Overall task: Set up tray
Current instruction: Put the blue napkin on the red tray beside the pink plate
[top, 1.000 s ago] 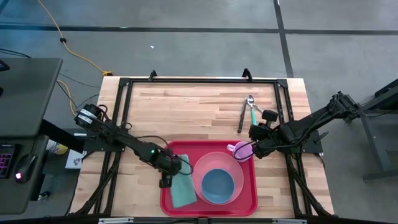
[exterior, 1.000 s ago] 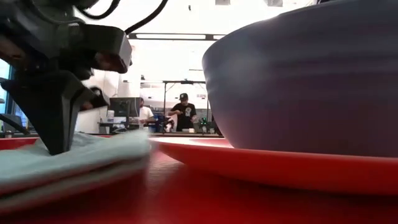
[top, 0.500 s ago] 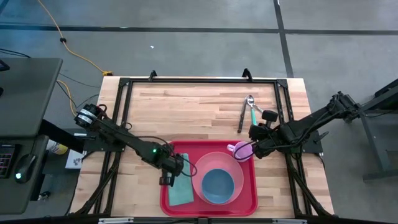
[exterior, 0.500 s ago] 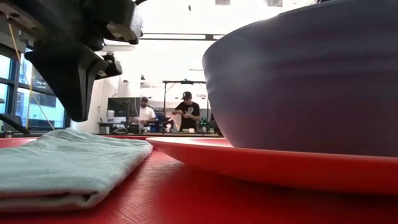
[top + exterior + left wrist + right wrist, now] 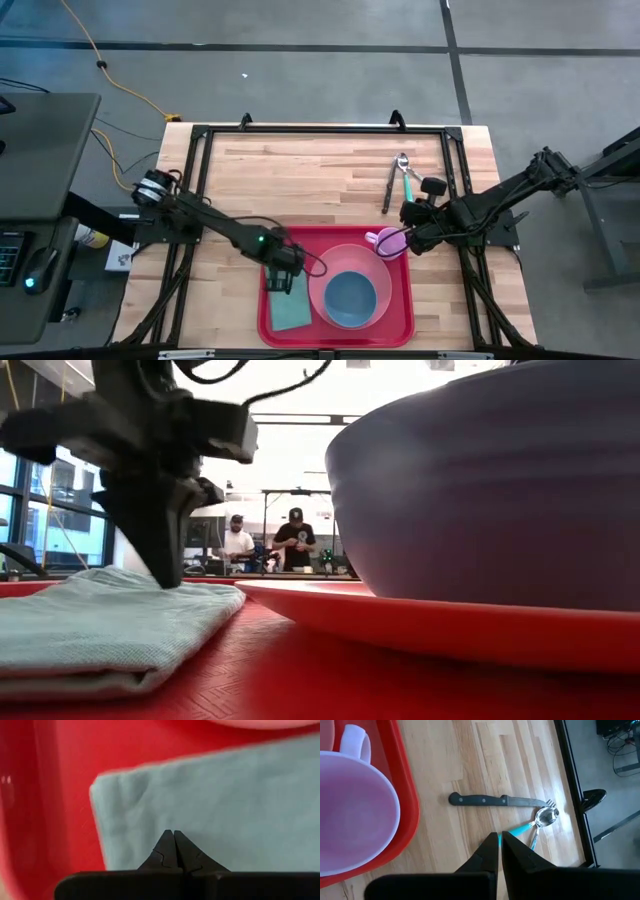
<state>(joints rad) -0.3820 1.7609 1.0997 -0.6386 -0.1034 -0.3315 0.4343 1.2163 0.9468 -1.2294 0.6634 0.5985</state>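
Observation:
The red tray point(image 5: 398, 322) lies at the table's near edge. On it a folded teal cloth point(image 5: 290, 308) lies flat at the left. Beside the cloth sits a pink plate point(image 5: 322, 268) with a blue bowl point(image 5: 349, 296) in it, and a pale purple mug point(image 5: 386, 243) stands at the tray's far right corner. My left gripper point(image 5: 280, 283) is shut and points down over the cloth's far end point(image 5: 150, 795). My right gripper point(image 5: 410, 240) is shut and hangs above the table just right of the mug, holding nothing. My left gripper's shut fingertips point(image 5: 165, 582) come from above, pointing down, at the far end of the cloth point(image 5: 100, 622). In the low view they reach down to the cloth's top line. Whether they touch it I cannot tell.
A black-handled knife point(image 5: 490, 800), a spoon point(image 5: 545, 816) and a teal-handled fork point(image 5: 534, 840) lie on bare wood at the far right, beyond the tray. A black frame point(image 5: 300, 130) runs round the table. People stand in the room behind.
My left gripper, shut throughout, has risen off the cloth's left part, swung toward the table's far edge and slightly toward the plate, turned about its own line, and come down again at the cloth's far end. The cloth now lies flat.

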